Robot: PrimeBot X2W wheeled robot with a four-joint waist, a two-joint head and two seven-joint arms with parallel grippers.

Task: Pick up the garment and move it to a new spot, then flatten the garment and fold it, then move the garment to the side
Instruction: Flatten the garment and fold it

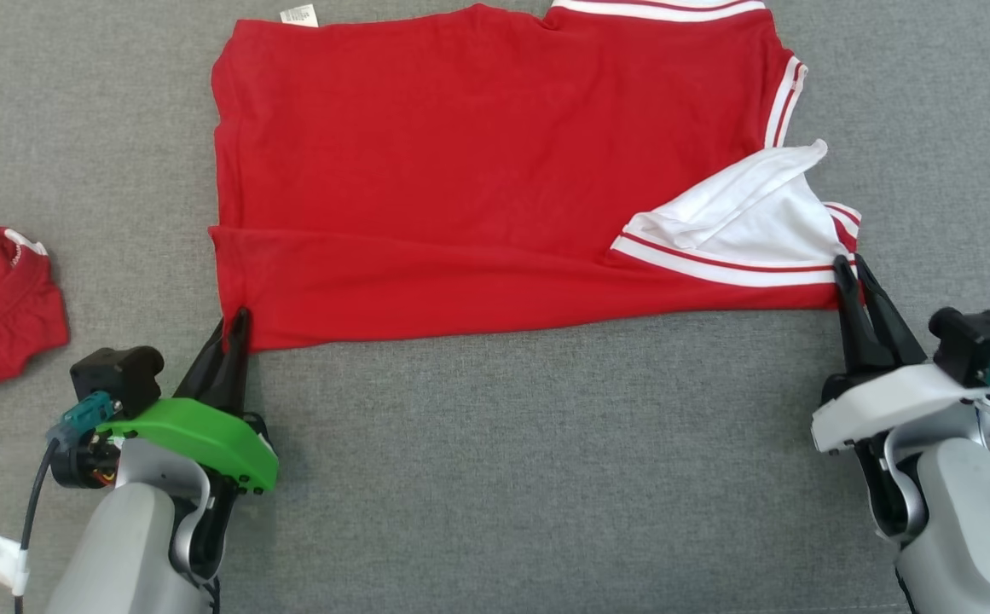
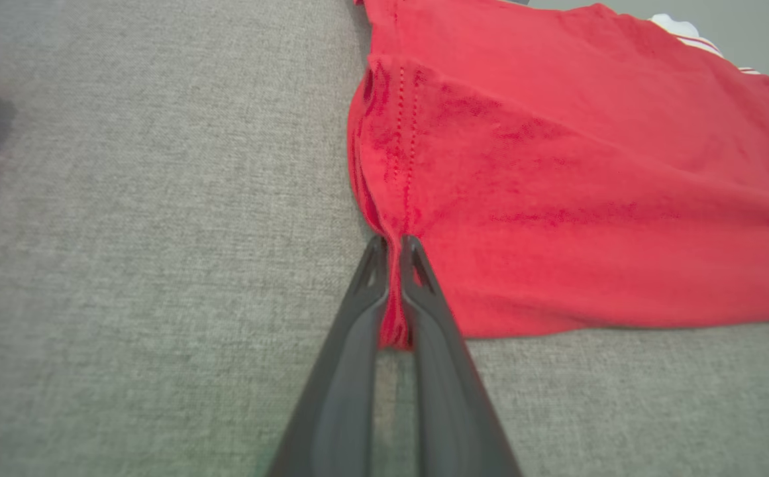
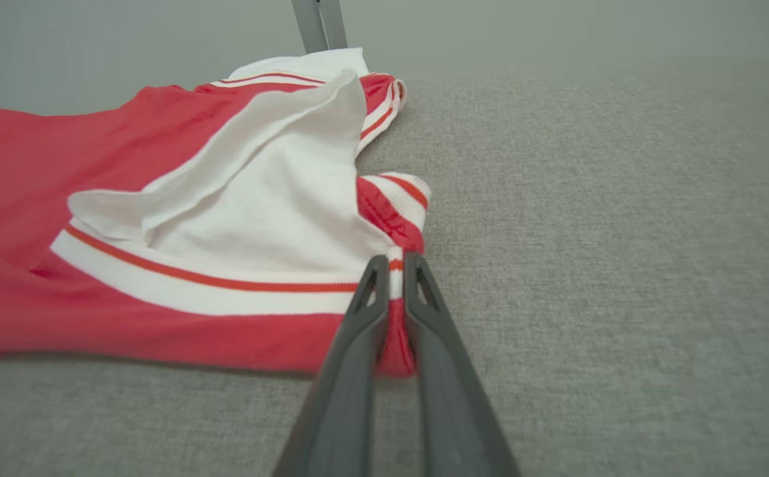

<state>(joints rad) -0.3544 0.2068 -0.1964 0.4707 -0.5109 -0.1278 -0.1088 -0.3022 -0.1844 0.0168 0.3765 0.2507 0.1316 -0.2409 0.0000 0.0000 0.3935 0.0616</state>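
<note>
While left end effector (image 1: 237, 317) pinches garment (image 1: 477, 153), right end effector (image 1: 850, 261) does.

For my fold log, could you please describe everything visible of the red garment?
The red garment is a soft knit shirt with white, red-striped trim and a white flap at its right. It lies mostly flat on the grey fabric surface, creased along its near part; left gripper and right gripper pinch its near corners.
</note>
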